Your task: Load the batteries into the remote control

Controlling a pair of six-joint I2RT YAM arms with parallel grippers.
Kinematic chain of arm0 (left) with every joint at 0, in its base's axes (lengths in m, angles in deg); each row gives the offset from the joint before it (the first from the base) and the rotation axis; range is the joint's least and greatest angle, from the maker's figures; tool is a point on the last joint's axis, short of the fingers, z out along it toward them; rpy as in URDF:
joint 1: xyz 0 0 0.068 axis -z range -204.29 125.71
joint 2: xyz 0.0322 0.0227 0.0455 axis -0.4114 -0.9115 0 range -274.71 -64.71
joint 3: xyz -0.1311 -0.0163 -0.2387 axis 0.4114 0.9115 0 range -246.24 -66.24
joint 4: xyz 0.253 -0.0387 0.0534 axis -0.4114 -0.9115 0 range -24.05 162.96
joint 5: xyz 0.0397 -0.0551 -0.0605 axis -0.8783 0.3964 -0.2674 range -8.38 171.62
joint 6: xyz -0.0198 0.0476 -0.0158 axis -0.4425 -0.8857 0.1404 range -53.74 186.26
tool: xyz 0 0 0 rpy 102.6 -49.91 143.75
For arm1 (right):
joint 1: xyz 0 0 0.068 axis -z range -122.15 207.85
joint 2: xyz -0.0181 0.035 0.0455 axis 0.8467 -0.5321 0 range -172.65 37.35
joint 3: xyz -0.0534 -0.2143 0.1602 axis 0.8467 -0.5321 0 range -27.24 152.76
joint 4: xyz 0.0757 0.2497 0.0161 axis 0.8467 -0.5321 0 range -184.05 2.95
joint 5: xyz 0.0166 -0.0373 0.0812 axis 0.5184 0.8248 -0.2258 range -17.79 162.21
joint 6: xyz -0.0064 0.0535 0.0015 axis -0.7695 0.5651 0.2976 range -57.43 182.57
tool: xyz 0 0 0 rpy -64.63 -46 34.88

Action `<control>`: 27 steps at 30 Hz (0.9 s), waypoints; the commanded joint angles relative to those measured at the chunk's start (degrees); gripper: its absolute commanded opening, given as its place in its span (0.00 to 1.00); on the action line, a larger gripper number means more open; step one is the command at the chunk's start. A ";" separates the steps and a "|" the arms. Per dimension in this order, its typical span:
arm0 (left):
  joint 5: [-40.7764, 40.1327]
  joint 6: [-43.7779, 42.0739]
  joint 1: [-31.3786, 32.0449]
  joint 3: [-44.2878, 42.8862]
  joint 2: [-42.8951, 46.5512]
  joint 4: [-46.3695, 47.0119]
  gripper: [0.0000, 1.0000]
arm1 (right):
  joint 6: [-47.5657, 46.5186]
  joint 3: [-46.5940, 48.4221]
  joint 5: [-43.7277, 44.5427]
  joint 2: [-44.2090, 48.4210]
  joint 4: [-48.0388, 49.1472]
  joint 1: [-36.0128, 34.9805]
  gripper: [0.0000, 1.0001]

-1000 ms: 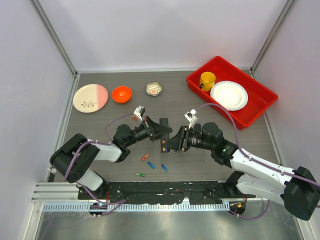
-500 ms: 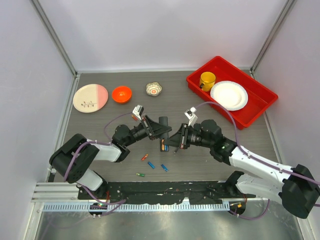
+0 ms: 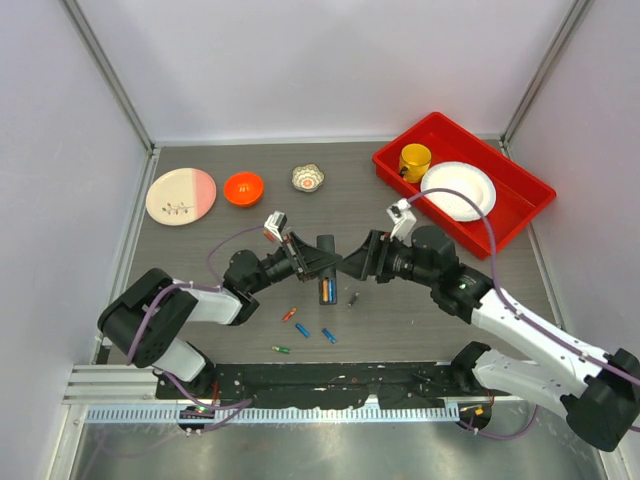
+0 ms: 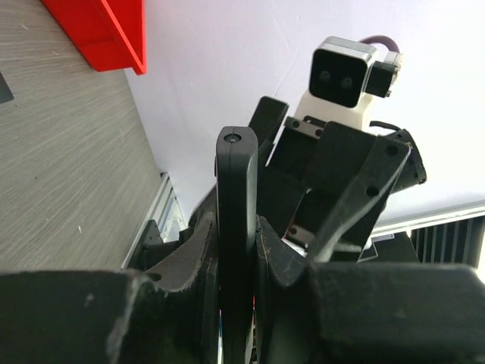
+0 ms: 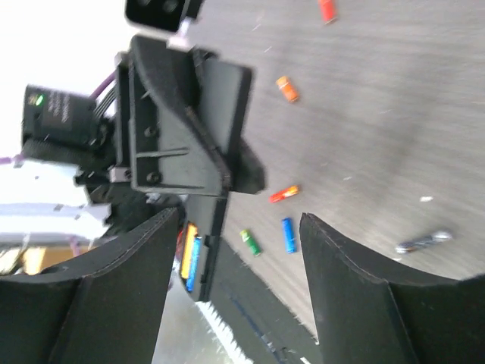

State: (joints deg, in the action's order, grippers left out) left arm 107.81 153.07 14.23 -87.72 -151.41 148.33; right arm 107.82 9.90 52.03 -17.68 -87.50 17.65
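- Backed away from the slim black plastic remote control point(image 3: 327, 283) since a second ago, toward the tray side: right gripper point(image 3: 352, 264), jaws now spread wide with nothing between them (likely just released after pressing a cell home).
- Nearest the arm bases, loose on the grey wood-grain tabletop point(image 3: 400, 320): a tiny green battery point(image 3: 281, 349), then a blue battery point(image 3: 302, 330), a second blue battery point(image 3: 328, 335) and an orange-red battery point(image 3: 289, 314). Scattered within reach of either arm, so judged next in line for loading.
- Just beyond, near the lower end of the remote control: a small grey cylinder, likely a battery.
- Midway up the table: remote control clamped by the left gripper point(image 3: 318, 262), fingers point(image 4: 189, 250) shut hard on its two flat faces. Held that way to steady it, with the recess turned up and toward the right arm for loading from that side.
- Already seated side by side in that recess: an orange and a blue cell point(image 3: 326, 292).
- Farther back, well apart from the work: a round orange bowl point(image 3: 243, 187), a pink-and-white plate point(image 3: 181, 194) and a small patterned bowl point(image 3: 308, 178).
- Farthest right: a red plastic tray point(image 3: 520, 200) holding a yellow cup point(image 3: 414, 160) and a white paper plate point(image 3: 458, 190).
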 commanded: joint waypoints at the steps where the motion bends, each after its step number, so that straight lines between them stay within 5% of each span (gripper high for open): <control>1: 0.96 -0.06 -1.61 0.47 0.21 13.22 0.00 | -5.62 5.47 22.85 4.49 -15.61 1.09 0.71; 4: 0.96 -0.41 -1.96 1.08 -0.23 12.61 0.00 | -3.17 5.31 42.51 1.25 -23.62 1.70 0.68; 6: 0.87 -0.67 -1.96 2.22 -0.58 11.99 0.00 | -3.33 4.61 46.10 -4.18 -24.95 2.58 0.66; 17: 3.25 -0.58 -2.05 5.65 0.47 12.95 0.00 | -11.32 8.89 45.94 -25.11 -18.27 6.98 0.75; 27: 4.30 -1.02 -2.66 7.93 2.67 13.22 0.00 | -16.07 14.01 42.25 -35.85 -16.96 9.00 0.68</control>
State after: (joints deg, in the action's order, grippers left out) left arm 111.11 152.91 11.96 -80.90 -151.27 147.98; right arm 94.27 22.49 94.67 -52.45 -106.61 26.08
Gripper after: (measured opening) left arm 0.213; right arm 0.701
